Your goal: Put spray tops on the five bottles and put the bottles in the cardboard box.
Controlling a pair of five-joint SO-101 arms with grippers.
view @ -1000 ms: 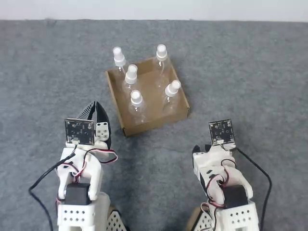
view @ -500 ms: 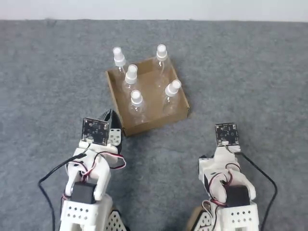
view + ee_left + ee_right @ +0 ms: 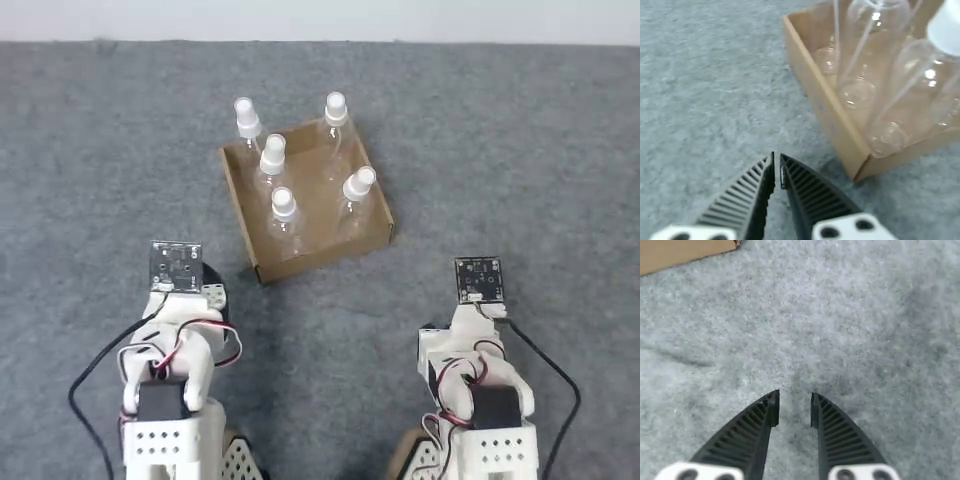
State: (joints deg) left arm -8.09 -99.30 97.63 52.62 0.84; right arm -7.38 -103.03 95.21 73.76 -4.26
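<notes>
All five spray-topped bottles (image 3: 284, 206) stand in the cardboard box (image 3: 320, 257) toward the far edge of the table (image 3: 520, 150) — left gripper (image 3: 777, 159) by the box's near corner, jaws together, right gripper (image 3: 794, 399) jaws slightly apart.

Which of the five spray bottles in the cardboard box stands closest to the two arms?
The spray bottle just behind the cardboard box's front wall. Its white top is the lowest of the five in the high view, and the other four stand deeper in the box.

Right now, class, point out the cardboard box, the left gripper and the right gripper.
cardboard box (image 3: 325, 250), high view, near wall.
left gripper (image 3: 777, 158), left wrist view, midway between fingertips.
right gripper (image 3: 794, 399), right wrist view, midway between fingertips.
</notes>
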